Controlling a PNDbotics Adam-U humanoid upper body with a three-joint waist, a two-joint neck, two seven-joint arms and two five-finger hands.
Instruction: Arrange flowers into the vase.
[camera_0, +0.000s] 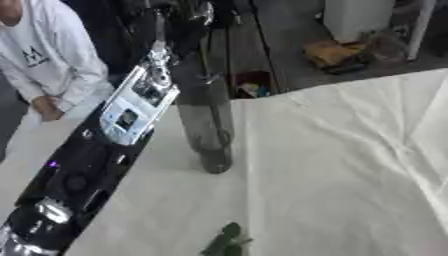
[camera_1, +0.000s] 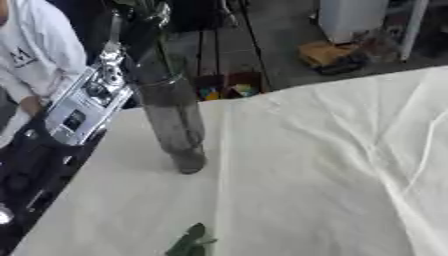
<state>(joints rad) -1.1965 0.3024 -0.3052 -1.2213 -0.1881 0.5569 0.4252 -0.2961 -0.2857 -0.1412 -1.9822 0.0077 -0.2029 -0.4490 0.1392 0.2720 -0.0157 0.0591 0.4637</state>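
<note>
A tall clear glass vase (camera_0: 208, 131) stands upright on the white cloth (camera_0: 332, 165), left of the middle. My left arm (camera_0: 131, 107), black with silver joints, runs from the lower left corner up along the vase's left side. My left hand (camera_1: 112, 56) is up by the top of the vase, dark and blurred against the background. Something thin and dark shows inside the upper part of the vase; I cannot tell what it is. A sprig of green leaves (camera_1: 191, 242) lies on the cloth at the near edge. My right hand shows in no view.
The table's far edge (camera_0: 350, 82) runs from the vase up to the right. Beyond it on the floor are a small red bin (camera_0: 252, 84) and a yellow-brown box (camera_0: 332, 52). A person in a white top (camera_0: 44, 55) sits at the far left.
</note>
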